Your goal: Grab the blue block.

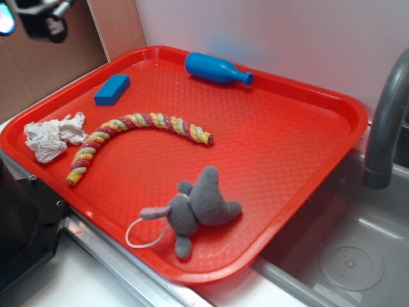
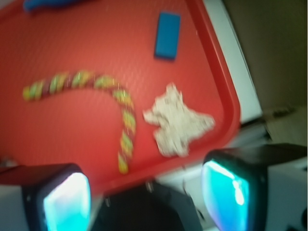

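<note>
The blue block (image 1: 112,89) lies flat on the red tray (image 1: 307,160), near its far left rim; in the wrist view the blue block (image 2: 168,35) sits at the top, right of centre. My gripper (image 2: 147,197) is open and empty, its fingers wide apart at the bottom of the wrist view, high above the tray's near left edge. Only a part of the gripper (image 1: 38,19) shows at the top left corner of the exterior view, well clear of the block.
On the tray lie a blue bottle (image 1: 216,69) at the back, a multicoloured rope toy (image 1: 131,131), a crumpled white tissue (image 1: 52,137) and a grey plush mouse (image 1: 197,208). A metal sink (image 1: 345,256) with a grey faucet (image 1: 386,121) lies on the right.
</note>
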### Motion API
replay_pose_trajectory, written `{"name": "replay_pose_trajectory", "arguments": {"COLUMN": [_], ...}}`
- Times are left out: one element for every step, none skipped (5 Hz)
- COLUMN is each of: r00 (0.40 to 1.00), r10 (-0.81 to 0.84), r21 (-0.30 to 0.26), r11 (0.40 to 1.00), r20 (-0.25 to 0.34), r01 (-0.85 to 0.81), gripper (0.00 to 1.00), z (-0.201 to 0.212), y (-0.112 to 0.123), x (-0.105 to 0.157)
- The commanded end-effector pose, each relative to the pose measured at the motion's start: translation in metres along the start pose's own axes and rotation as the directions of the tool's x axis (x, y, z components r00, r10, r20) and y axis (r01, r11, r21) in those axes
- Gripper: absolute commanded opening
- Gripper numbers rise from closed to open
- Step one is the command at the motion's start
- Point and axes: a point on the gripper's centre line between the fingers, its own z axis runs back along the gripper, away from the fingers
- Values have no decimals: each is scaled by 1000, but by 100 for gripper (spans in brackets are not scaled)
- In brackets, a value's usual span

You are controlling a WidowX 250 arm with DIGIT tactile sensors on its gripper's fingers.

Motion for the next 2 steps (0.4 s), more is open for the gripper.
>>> {"name": "replay_pose_trajectory", "arguments": {"r00": [988, 981], "r10": [66, 55], "r21": [66, 87], "r11": [995, 994], "r20": [139, 184], "r01": [-76, -72], "gripper": [100, 100], "z": [-35, -51], "y": [26, 34], "x": [65, 82]}}
